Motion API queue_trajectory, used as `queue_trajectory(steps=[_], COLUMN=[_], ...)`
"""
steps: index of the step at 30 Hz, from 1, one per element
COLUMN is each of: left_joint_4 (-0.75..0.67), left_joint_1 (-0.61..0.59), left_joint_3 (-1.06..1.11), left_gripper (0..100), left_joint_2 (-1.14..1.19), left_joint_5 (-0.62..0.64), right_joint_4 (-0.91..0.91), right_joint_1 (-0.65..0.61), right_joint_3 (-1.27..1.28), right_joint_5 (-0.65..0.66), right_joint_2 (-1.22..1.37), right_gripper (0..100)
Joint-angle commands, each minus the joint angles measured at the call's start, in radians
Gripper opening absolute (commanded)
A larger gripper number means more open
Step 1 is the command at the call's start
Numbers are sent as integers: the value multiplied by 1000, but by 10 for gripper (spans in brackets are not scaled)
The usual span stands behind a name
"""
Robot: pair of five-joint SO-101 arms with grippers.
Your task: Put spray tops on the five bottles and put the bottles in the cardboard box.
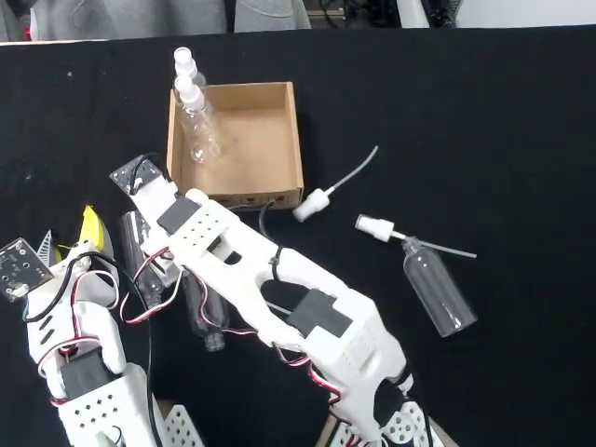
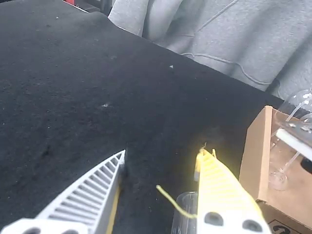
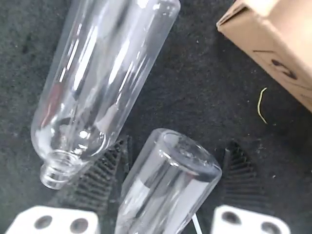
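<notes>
The cardboard box (image 1: 279, 140) stands at the back of the black table, and two clear bottles with white spray tops (image 1: 197, 116) lean in its left corner. In the right wrist view, my right gripper (image 3: 180, 141) is closing its black fingers (image 3: 109, 165) around a clear topless bottle (image 3: 165, 185). A second open-necked bottle (image 3: 102, 78) lies beside it. My left gripper (image 2: 162, 155) is open over bare cloth left of the box (image 2: 256, 156), with nothing between its white and yellow fingers. Another topless bottle (image 1: 440, 287) lies at the right, near two loose spray tops (image 1: 315, 202) (image 1: 375, 226).
My right arm (image 1: 279, 289) stretches diagonally across the front of the table, over a topless bottle (image 1: 205, 321). The left arm (image 1: 79, 354) sits at the front left. A person in grey (image 2: 234, 34) is behind the table's far edge.
</notes>
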Motion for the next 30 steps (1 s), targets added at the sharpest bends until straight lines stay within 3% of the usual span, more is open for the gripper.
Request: queue_trajectory(steps=[1,5,30], left_joint_4=[-18,-18,-20], left_joint_1=[-8,-8,-8], left_joint_3=[25,25,25], left_gripper=[216,216,216], left_joint_2=[-12,-12,-12], left_joint_5=[-14,-14,-14], right_joint_4=[8,8,196], right_joint_1=[6,20,34], right_joint_3=[-68,-74,-225], right_joint_5=[-3,-2,0], right_joint_2=[-16,-16,-27], right_gripper=[132,57,54])
